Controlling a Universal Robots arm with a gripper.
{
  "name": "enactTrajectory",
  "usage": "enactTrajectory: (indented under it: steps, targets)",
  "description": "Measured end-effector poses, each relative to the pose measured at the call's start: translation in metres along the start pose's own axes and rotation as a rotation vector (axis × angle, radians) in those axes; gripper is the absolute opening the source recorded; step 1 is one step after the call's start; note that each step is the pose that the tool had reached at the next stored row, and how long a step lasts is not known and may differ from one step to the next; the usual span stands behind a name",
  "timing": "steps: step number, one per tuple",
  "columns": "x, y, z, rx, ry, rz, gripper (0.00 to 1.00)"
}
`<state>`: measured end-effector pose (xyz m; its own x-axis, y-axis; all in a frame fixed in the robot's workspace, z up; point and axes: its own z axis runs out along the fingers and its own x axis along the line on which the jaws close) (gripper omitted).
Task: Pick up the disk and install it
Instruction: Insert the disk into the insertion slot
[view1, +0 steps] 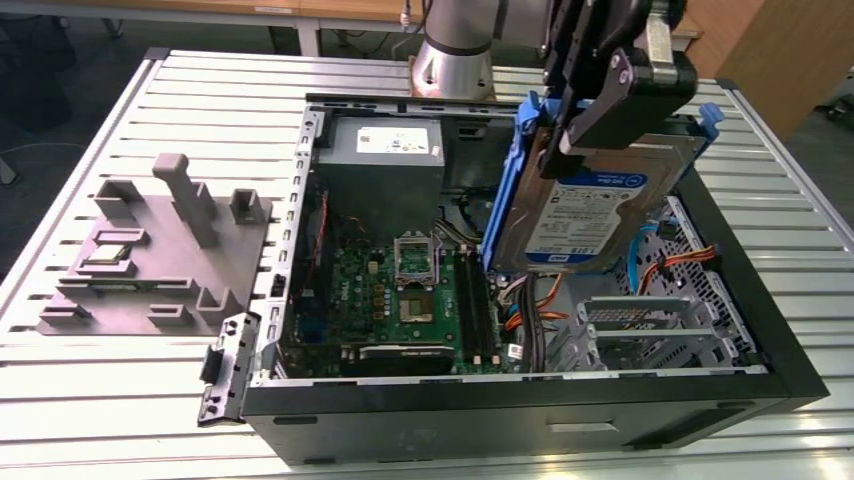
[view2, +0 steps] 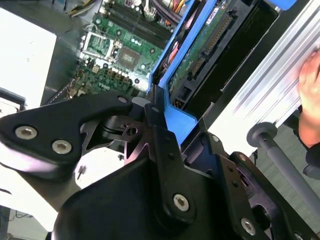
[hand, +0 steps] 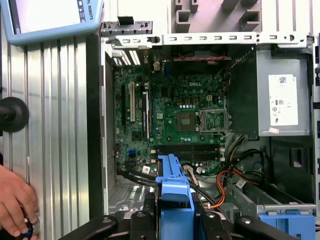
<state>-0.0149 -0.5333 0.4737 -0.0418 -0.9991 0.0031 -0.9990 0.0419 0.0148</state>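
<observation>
Disk (view1: 597, 215): flat, silver-grey, blue-railed; held on edge over the open case (view1: 534, 415).
Pincer (view1: 585, 128): black, pinching the disk's top.
First wrist view: green motherboard (hand: 175, 115) and a hand (hand: 15, 200) are shown.

a desk (view1: 94, 390) of pale ribbed metal slats spreads across the exterior view, soft even light glinting along its grooves. past its far edge the floor (view1: 54, 125) is dark grey. a wooden table (view1: 350, 9) on a white leg (view1: 310, 40) stands behind, at the top of that view, and a light wooden panel (view1: 781, 55) rises at the exterior view's right.
</observation>
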Motion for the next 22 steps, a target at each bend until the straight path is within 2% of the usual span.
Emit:
enactTrajectory:
  steps: [3, 5, 11, 13, 22]
  targets:
    - [-0.0002, -0.0060, 0.0002, -0.0001, 0.0000, 0.000, 0.36]
    - [0.0003, -0.0077, 0.0002, -0.0002, 0.0001, 0.000, 0.36]
    - [0.0124, -0.0093, 0.0011, -0.0001, -0.0001, 0.000, 0.36]
    - [0.0147, -0.0119, 0.0016, -0.0002, 0.0000, 0.000, 0.36]
    - [0.0141, -0.0503, 0.0051, -0.0002, -0.0001, 0.000, 0.36]
